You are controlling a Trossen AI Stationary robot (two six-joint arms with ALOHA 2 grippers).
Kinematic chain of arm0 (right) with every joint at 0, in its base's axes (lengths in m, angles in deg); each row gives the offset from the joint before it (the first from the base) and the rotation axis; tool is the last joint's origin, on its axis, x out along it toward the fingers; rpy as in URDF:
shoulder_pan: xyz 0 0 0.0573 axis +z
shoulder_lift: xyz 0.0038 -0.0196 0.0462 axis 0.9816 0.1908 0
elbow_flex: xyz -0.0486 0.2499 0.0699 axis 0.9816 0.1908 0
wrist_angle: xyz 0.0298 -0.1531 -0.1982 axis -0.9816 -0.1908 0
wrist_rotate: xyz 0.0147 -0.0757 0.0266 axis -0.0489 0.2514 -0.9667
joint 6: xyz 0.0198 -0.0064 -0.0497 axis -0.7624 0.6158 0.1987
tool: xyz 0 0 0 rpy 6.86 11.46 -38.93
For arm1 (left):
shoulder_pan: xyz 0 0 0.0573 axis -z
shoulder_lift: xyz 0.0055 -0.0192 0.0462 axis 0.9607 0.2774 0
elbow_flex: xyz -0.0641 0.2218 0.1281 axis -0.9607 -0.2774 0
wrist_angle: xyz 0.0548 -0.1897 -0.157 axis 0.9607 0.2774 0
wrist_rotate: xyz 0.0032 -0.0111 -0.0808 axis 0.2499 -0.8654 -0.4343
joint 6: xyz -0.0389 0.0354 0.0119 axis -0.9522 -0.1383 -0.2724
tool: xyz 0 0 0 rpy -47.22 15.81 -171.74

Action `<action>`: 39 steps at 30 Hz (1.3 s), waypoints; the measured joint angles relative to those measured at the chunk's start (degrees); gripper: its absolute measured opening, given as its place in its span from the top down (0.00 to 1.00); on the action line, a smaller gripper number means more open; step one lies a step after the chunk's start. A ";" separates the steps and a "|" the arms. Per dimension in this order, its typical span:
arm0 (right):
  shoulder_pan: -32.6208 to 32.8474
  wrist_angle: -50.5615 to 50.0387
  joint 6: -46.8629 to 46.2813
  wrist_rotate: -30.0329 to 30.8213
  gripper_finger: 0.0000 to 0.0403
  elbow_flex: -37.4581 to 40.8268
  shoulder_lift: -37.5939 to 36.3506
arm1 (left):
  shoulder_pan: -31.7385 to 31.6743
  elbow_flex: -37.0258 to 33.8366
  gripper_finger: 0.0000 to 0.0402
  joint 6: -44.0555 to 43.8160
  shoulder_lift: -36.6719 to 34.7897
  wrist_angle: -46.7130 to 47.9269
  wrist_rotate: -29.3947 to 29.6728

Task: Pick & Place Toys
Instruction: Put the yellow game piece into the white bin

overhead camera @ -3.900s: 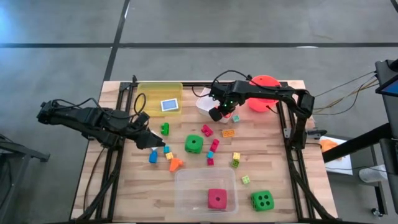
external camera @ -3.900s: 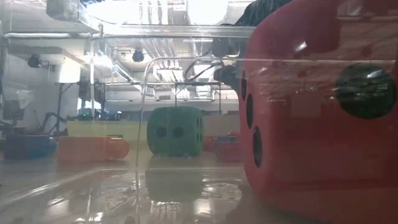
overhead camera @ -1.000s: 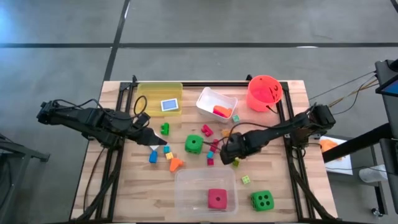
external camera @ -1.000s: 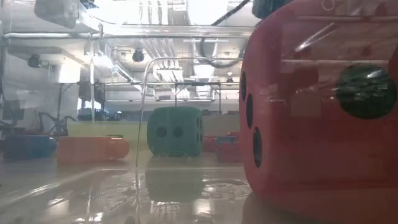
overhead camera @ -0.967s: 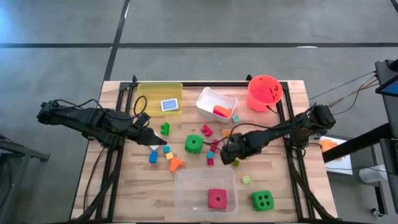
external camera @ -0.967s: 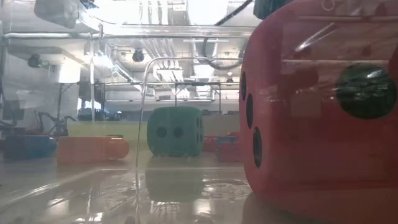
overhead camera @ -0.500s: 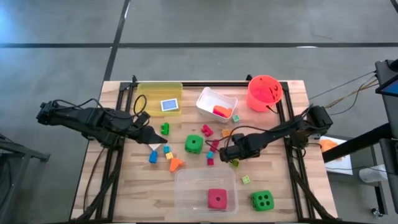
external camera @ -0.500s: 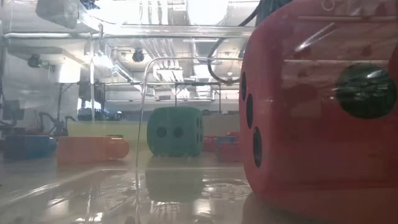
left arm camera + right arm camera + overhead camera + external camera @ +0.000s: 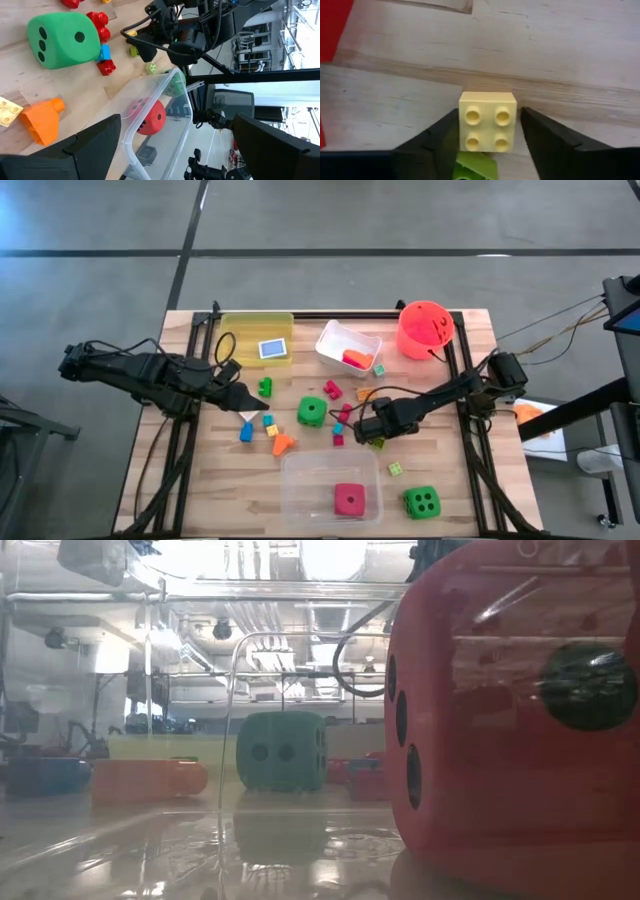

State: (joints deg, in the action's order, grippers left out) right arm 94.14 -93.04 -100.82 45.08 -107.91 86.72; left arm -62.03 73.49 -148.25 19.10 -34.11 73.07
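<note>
I have the pale yellow block (image 9: 487, 122) sitting on the bench (image 9: 440, 480) right of centre, right next to a green block (image 9: 475, 167), and my right gripper (image 9: 487, 135) is down over it with a finger on each side; the pads look to be against its sides, though I cannot tell for sure that the grip is firm. Just beside it lie red blocks (image 9: 345, 415) and the green die (image 9: 312, 411). Nearer the front edge, the clear tub (image 9: 330, 488) holds a pink die (image 9: 348, 500). My left gripper (image 9: 240, 402) waits released, high over the bench's left side.
</note>
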 joint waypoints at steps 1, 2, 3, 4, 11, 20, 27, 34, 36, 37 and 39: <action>0.00 -0.18 0.49 -0.01 0.56 0.04 0.00 | 0.00 0.00 0.08 0.04 0.00 0.01 0.00; 0.00 -0.37 0.90 0.03 0.61 0.06 0.02 | 0.00 0.00 0.08 0.07 0.00 0.01 0.00; 0.00 -0.36 1.32 0.03 0.65 0.07 0.02 | 0.00 0.02 0.08 0.15 0.00 0.01 0.00; 0.00 -0.30 2.01 -0.01 0.68 0.07 0.00 | 0.00 0.02 0.08 0.17 0.00 0.00 0.00; 0.00 0.15 7.79 0.53 0.68 0.11 -0.69 | 0.00 0.04 0.08 0.15 0.00 0.01 0.00; -2.45 -3.76 19.68 2.97 0.68 0.13 -12.23 | 0.00 0.07 0.08 0.40 0.02 -0.01 2.00; -10.31 -3.92 27.67 5.65 0.68 -1.12 -22.18 | 0.00 0.07 0.08 1.40 0.04 -0.01 3.34; -22.26 -4.37 40.02 2.99 0.68 -4.97 -22.58 | 0.00 0.07 0.08 2.11 0.04 -0.01 4.31; -25.65 -4.47 43.69 1.23 0.68 -6.53 -20.92 | 0.00 0.07 0.08 2.11 0.04 -0.01 4.31; -27.26 -4.87 45.36 0.30 0.68 -7.44 -19.86 | 0.00 0.07 0.08 2.11 0.04 -0.01 4.31; -29.89 -5.65 48.44 -0.65 0.68 -9.55 -17.84 | 0.00 0.07 0.08 2.11 0.04 -0.01 4.31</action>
State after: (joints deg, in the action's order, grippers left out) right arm 64.25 -98.69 -52.38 44.43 -117.46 68.88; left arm -62.03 73.56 -146.14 19.14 -34.12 77.37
